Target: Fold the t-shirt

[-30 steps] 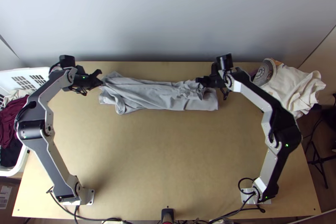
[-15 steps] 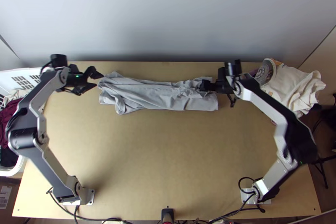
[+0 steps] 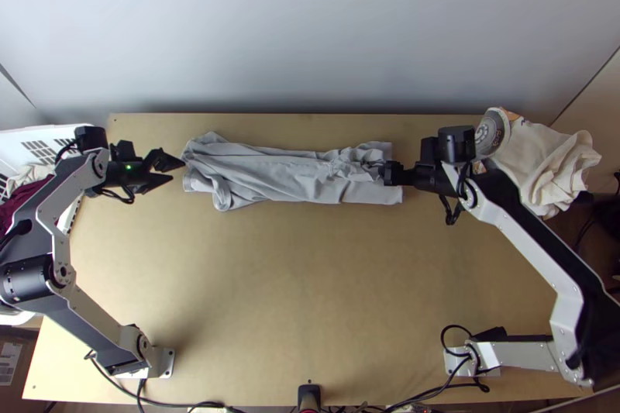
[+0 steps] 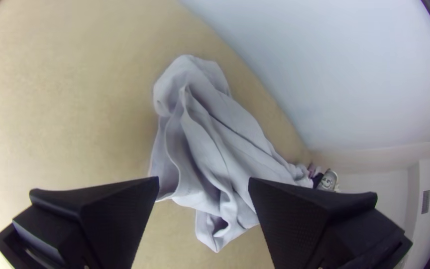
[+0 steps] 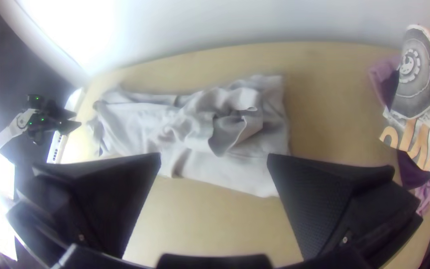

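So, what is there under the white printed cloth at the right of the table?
Purple cloth sticks out from under the edge of the white printed cloth. The rest is covered, so I cannot tell if other things lie there.

Bright glare whitens part of the wall (image 5: 90, 30).

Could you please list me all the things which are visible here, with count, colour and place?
T-shirt: 1, light grey, wrinkled strip near the table's far edge
Table: 1, light wood, under the T-shirt
Printed garment: 1, cream, far right corner
Cloth: count unclear, purple, beside the printed garment
Laundry basket: 1, white, left edge
Wall: 1, whitish, behind the table
Cables: several, mostly black, near edge
Robot arms: 2, silver-grey and black, bases at near corners
Left gripper: 1, black, T-shirt's left end, jaws open
Right gripper: 1, black, T-shirt's right end, jaws open
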